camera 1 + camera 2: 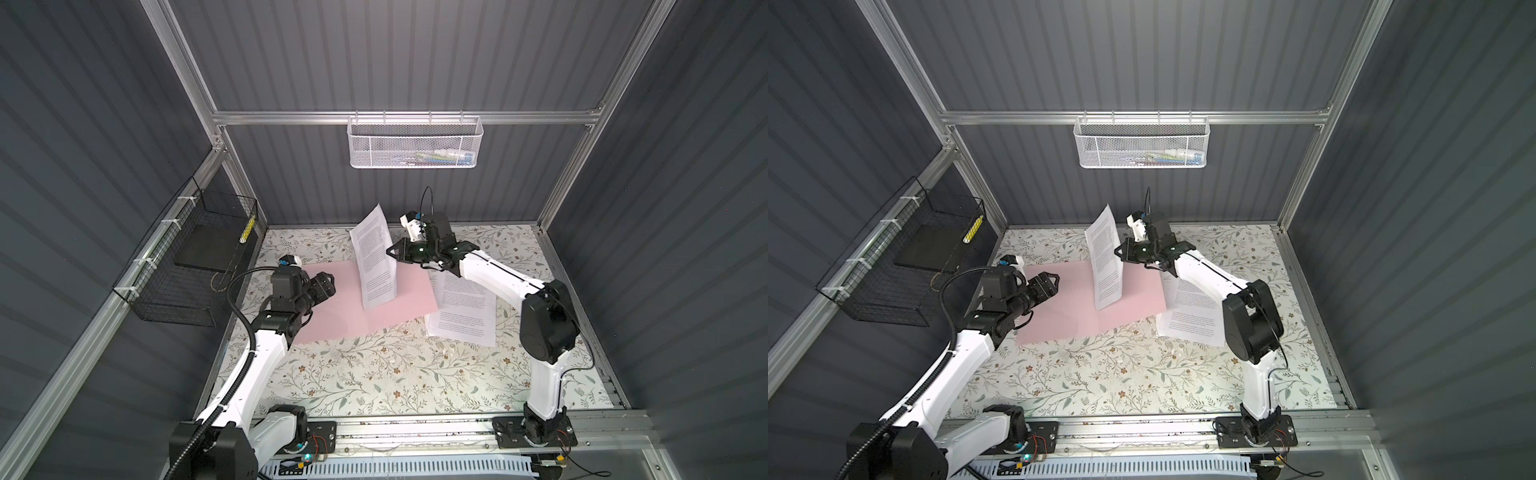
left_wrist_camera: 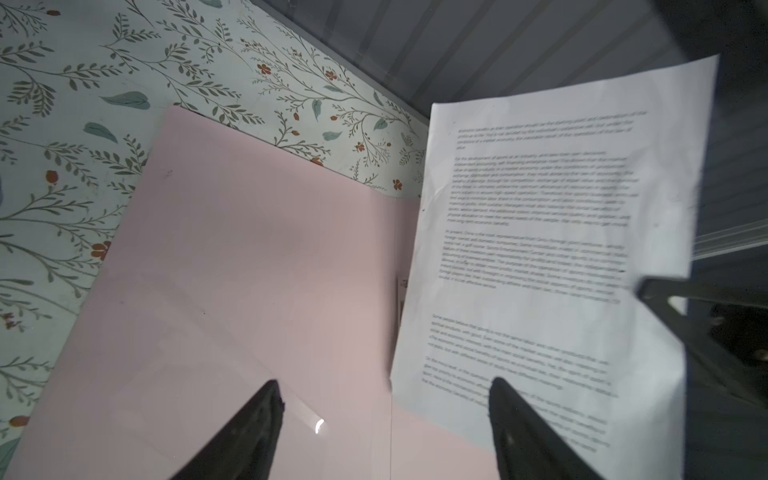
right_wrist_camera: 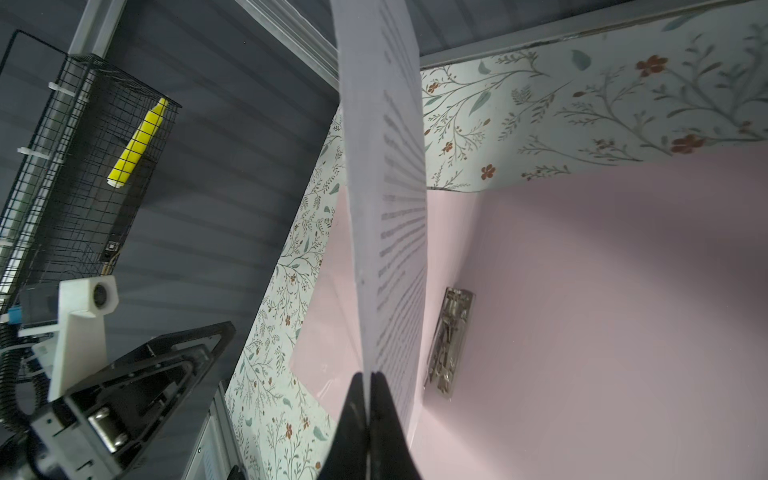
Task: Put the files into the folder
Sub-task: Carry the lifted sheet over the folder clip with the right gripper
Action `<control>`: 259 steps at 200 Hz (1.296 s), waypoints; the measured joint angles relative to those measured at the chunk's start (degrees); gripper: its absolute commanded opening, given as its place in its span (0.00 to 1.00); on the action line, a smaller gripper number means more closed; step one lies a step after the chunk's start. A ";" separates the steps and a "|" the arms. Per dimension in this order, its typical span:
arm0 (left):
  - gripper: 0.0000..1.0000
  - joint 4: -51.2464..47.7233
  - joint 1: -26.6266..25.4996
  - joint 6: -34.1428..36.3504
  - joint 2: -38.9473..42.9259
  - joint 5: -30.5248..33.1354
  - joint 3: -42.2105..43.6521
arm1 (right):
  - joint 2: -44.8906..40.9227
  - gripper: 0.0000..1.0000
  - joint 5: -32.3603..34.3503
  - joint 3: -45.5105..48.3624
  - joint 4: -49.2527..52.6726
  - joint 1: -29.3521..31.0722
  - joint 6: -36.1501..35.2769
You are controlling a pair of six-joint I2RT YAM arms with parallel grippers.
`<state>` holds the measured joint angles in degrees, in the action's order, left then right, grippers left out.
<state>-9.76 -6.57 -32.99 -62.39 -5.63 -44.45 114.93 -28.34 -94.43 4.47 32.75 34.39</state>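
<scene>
The pale pink folder [image 1: 332, 320] [image 1: 1059, 316] lies open and flat on the flowered table, its metal clip bar [image 3: 451, 340] showing in the right wrist view. My right gripper [image 1: 392, 254] [image 1: 1120, 252] [image 3: 369, 376] is shut on the edge of one printed file sheet [image 1: 376, 257] [image 1: 1106, 257] [image 2: 540, 249] [image 3: 386, 208], which stands upright over the folder's middle. More files [image 1: 463, 309] [image 1: 1196, 318] lie on the table right of the folder, partly under the right arm. My left gripper [image 1: 328, 283] [image 1: 1052, 283] [image 2: 384, 390] hovers open above the folder's left half [image 2: 249, 270], holding nothing.
A black wire basket [image 1: 187, 266] [image 1: 892, 270] on the left wall holds a dark slab and a yellow marker [image 3: 139, 143]. A white mesh basket [image 1: 415, 141] [image 1: 1142, 143] hangs on the back wall. Aluminium frame rails border the table.
</scene>
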 measured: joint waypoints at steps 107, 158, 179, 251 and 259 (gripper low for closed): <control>0.79 4.22 1.42 -1.20 -2.03 -4.96 1.07 | 14.32 0.00 -2.69 -8.31 -9.20 2.62 1.20; 0.79 4.74 1.42 -1.05 -2.36 -4.94 1.44 | 17.46 0.00 -3.39 -8.57 -12.83 4.24 2.54; 0.79 4.70 1.42 -1.05 -2.36 -4.92 2.12 | 18.60 0.00 -3.43 -8.57 -14.19 4.94 3.30; 0.78 4.66 1.42 -1.05 -2.34 -4.44 2.95 | 19.74 0.00 -3.15 -8.76 -16.96 6.36 5.70; 0.78 4.70 1.42 -1.07 -2.34 -4.44 2.95 | 20.26 0.00 -3.15 -9.29 -17.07 6.49 5.75</control>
<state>-5.06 -5.15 -34.06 -64.73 -10.07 -41.50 135.20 -31.48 -103.72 -12.60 39.24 40.14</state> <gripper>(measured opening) 0.782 0.047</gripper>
